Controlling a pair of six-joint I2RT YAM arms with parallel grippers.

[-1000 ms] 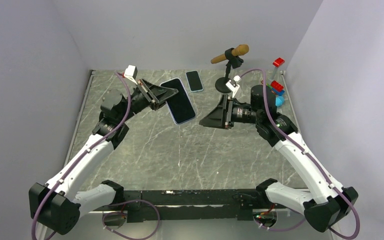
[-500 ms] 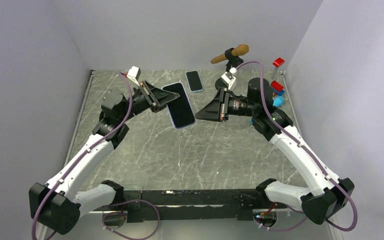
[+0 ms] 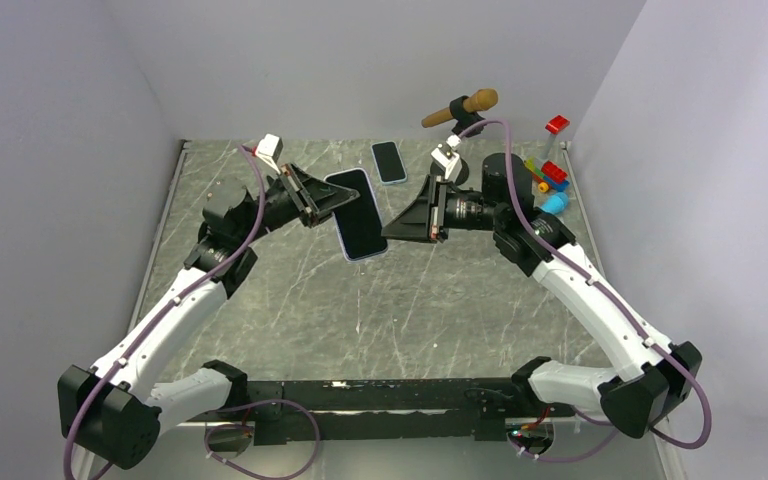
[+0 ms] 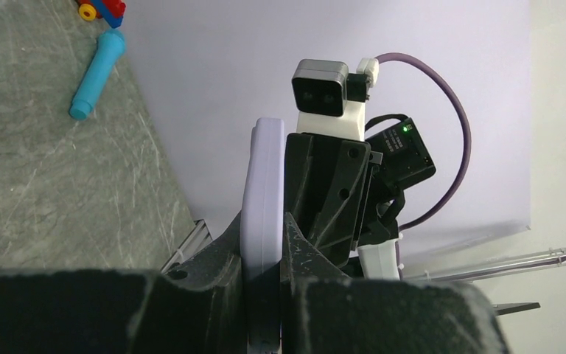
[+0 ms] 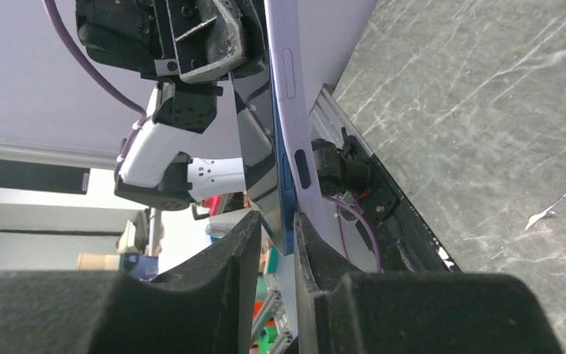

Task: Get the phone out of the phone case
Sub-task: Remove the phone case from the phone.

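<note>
We saw the left gripper (image 3: 326, 205) clamped on one long side of the phone case (image 3: 352, 179). It held the phone (image 3: 358, 215) clear of the table (image 3: 360, 300), screen towards the overhead camera. In the left wrist view the lilac case edge sat pinched between the fingers (image 4: 225, 247). The right gripper (image 3: 388, 228) met the phone's opposite side. From its wrist camera the fingers (image 5: 247, 236) stood narrowly apart around the blue phone edge. We could not tell whether they pressed the phone alone or the case too. A second phone (image 3: 389, 161) lay flat near the back of the table.
</note>
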